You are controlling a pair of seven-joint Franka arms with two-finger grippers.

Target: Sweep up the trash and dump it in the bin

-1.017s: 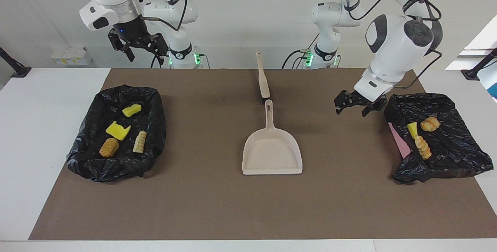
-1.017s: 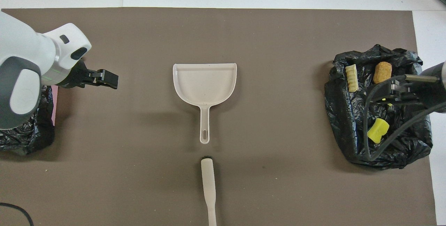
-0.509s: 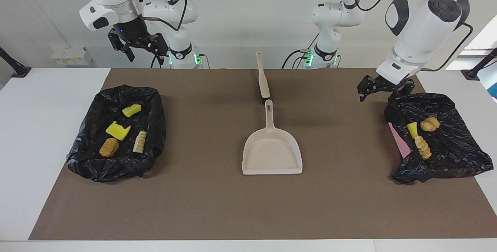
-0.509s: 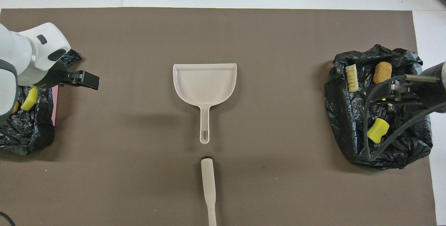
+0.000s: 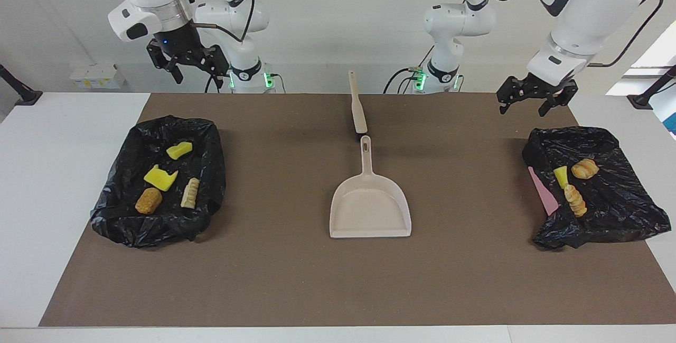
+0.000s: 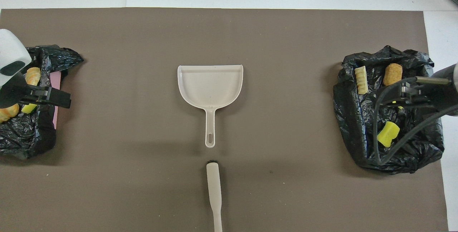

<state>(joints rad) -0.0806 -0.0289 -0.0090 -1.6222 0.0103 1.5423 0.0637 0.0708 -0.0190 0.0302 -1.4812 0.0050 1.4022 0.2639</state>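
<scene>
The trash lies in two bins lined with black bags. The bin (image 5: pixel 113 216) at the right arm's end holds two yellow pieces (image 5: pixel 160 177), an orange-brown lump (image 5: pixel 148 201) and a beige chunk (image 5: pixel 190 193). The bin (image 5: pixel 623 216) at the left arm's end holds a yellow piece (image 5: pixel 561 175) and two bread-like lumps (image 5: pixel 575 200). My left gripper (image 5: pixel 523 106) hangs open and empty, raised over the mat beside its bin. In the overhead view the left gripper (image 6: pixel 61 98) overlaps that bin's edge. My right gripper (image 5: pixel 195 71) waits open, high up at its end.
A beige dustpan (image 5: pixel 369 205) lies empty in the middle of the brown mat (image 5: pixel 296 279), handle toward the robots. The brush (image 5: pixel 358 105) lies in line with it, nearer to the robots. A pink bin wall (image 5: pixel 544 192) shows under the bag at the left arm's end.
My left gripper has risen and drawn back from the mat toward its own end of the table, uncovering its bin in the overhead view. The right arm has stayed still.
</scene>
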